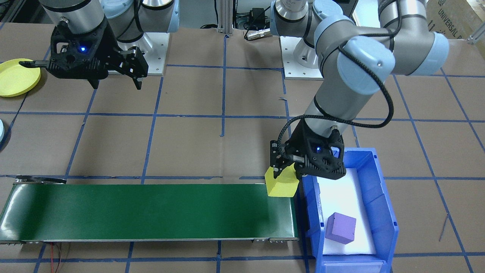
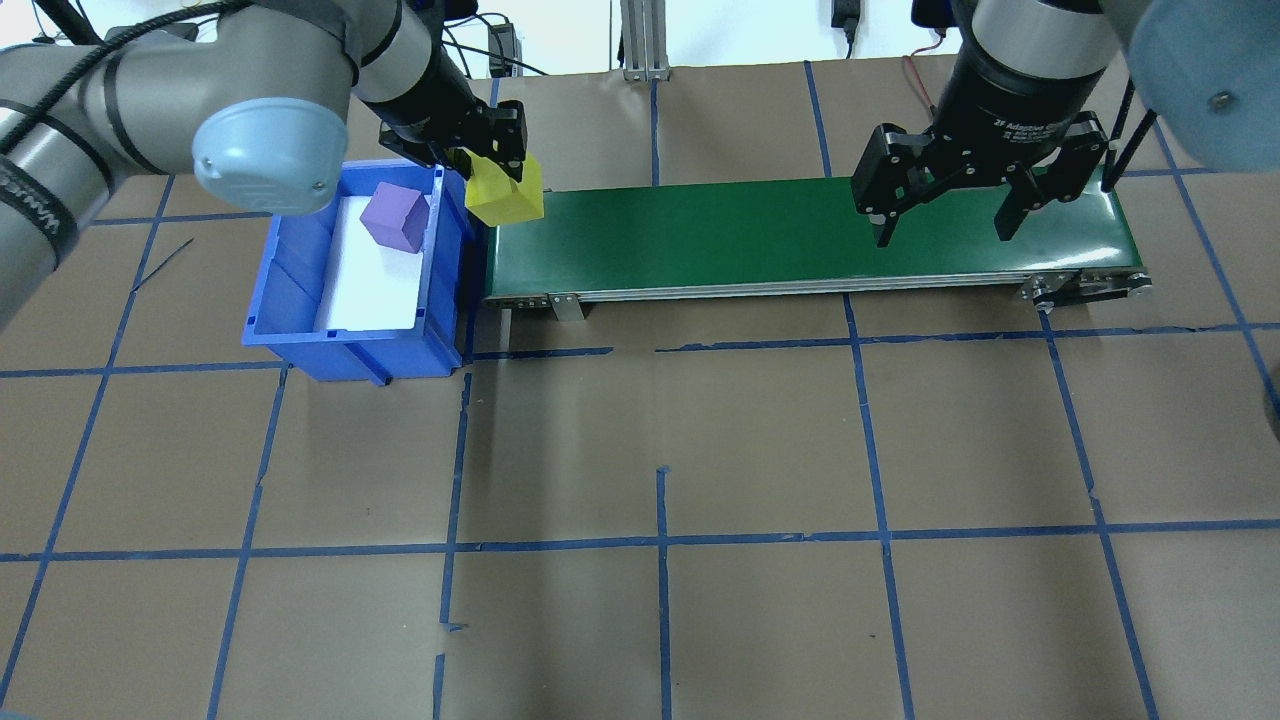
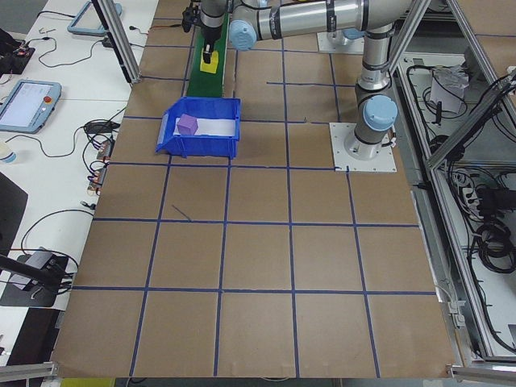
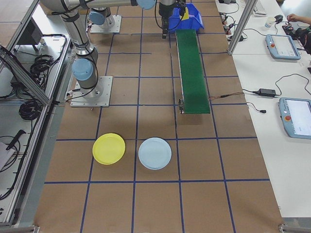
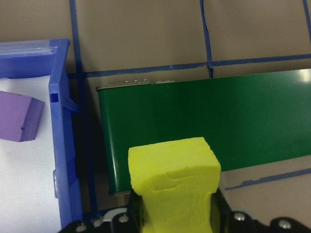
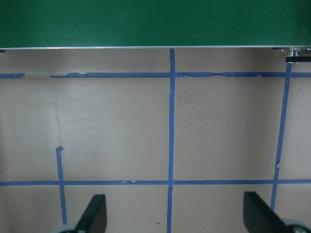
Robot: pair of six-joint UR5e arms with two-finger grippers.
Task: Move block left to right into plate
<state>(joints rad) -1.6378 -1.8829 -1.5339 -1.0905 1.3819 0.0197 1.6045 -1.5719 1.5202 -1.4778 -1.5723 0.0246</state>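
Observation:
A yellow block (image 1: 282, 185) is held at the bin-side end of the green conveyor belt (image 1: 151, 212), with my left gripper (image 1: 282, 171) shut on it. In the left wrist view the yellow block (image 5: 175, 184) fills the space between the fingers, above the belt's corner. Whether it touches the belt I cannot tell. My right gripper (image 2: 945, 235) hangs open and empty over the table beside the belt. In the right wrist view its fingers (image 6: 95, 216) stand wide apart over bare table. A yellow plate (image 4: 109, 148) and a light blue plate (image 4: 155, 153) lie on the robot's right side.
A blue bin (image 2: 300, 290) stands against the belt's end beside the left gripper, with a purple block (image 2: 395, 215) on its white lining. The table is brown with a blue tape grid. Operator tables with tablets run along the far side.

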